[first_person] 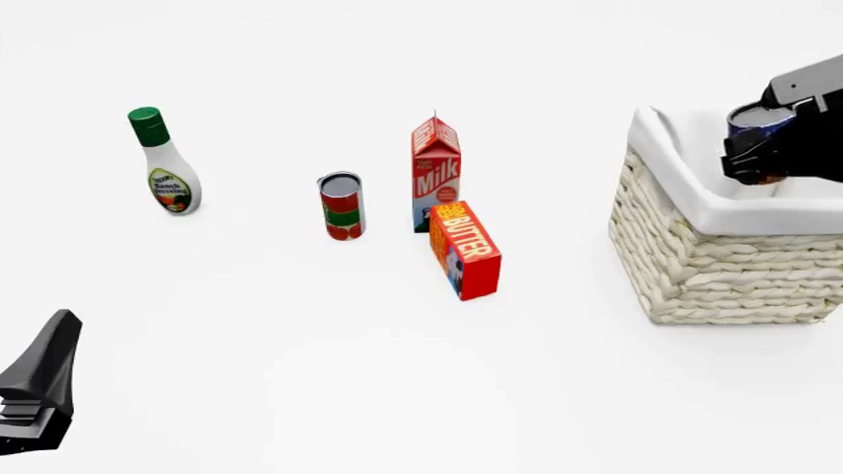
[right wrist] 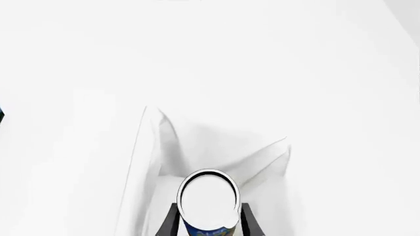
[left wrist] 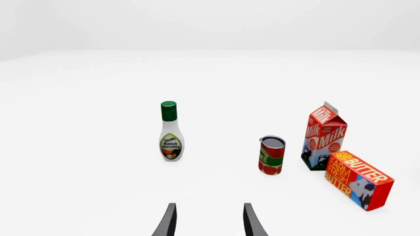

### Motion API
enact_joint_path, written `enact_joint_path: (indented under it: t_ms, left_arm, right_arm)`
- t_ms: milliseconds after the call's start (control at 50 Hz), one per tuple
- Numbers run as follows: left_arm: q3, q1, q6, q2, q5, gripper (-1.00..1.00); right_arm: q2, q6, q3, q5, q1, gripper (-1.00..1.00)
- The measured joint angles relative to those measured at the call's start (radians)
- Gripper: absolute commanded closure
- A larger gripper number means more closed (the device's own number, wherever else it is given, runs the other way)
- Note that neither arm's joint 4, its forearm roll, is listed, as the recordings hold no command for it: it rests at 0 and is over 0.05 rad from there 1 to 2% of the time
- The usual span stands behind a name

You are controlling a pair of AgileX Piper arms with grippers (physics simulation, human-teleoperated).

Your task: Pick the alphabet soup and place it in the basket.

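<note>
Above the basket (first_person: 731,247), at the 3 o'clock edge of the front view, the right hand (first_person: 764,148) grasps the alphabet soup (first_person: 753,118), fingers clamped on opposite sides of the can's body. The can is held upright, pale top facing up, over the white cloth lining; this orientation suits a straight descent into the opening. Contact between can and lining cannot be determined. In the right wrist view the alphabet soup (right wrist: 210,199) sits between the fingers above the lining's folds. No other contents are visible in the basket. The left hand (left wrist: 208,221) is released, jaws apart, parked at 8 o'clock, well clear. On the desk (first_person: 395,395), a red-and-green can (first_person: 342,205), milk carton (first_person: 435,173), butter box (first_person: 465,249) and ranch dressing bottle (first_person: 166,163) stand apart from the basket.
</note>
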Motion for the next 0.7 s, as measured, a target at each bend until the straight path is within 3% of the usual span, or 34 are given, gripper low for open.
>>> enact_joint_path:
  t_ms: [700]
  left_arm:
    - [0.0,0.0,0.0,0.0,0.0,-1.0]
  right_arm:
    - [-0.052,0.028,-0.023,0.028,-0.001,-1.0]
